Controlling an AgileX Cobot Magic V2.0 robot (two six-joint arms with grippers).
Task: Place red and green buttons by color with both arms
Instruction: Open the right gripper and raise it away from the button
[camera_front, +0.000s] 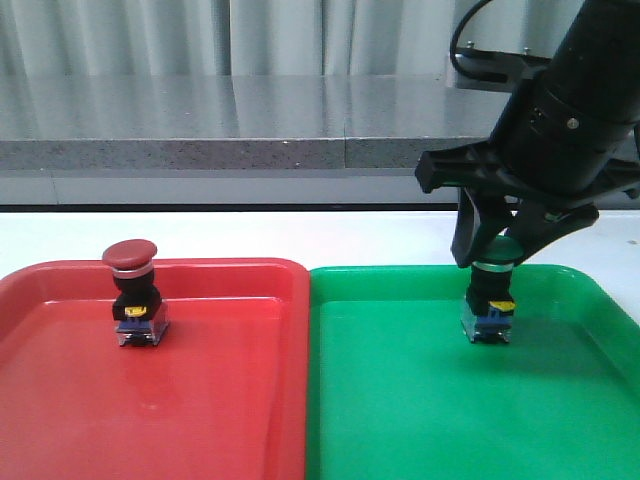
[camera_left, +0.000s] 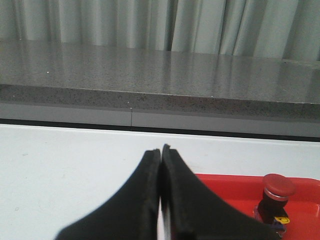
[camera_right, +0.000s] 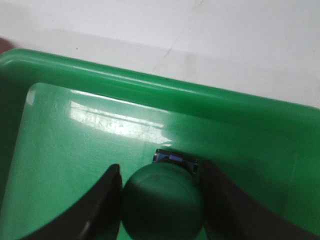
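The green button (camera_front: 489, 305) stands upright on the green tray (camera_front: 400, 420), near its far side. My right gripper (camera_front: 495, 255) comes down from above and its two fingers press the dark green cap (camera_right: 162, 205) from both sides. The button's clear-blue base shows past the cap. The red button (camera_front: 133, 280) stands upright and free on the red tray (camera_front: 230, 400), towards its far left. It also shows in the left wrist view (camera_left: 277, 192). My left gripper (camera_left: 161, 148) is shut and empty, over the white table beside the red tray's corner; it is out of the front view.
The two trays lie side by side, touching at the middle, on a white table (camera_front: 300, 235). A grey stone ledge (camera_front: 200, 150) and curtains run along the back. The right arm's body (camera_front: 580, 110) looms over the green tray's far right.
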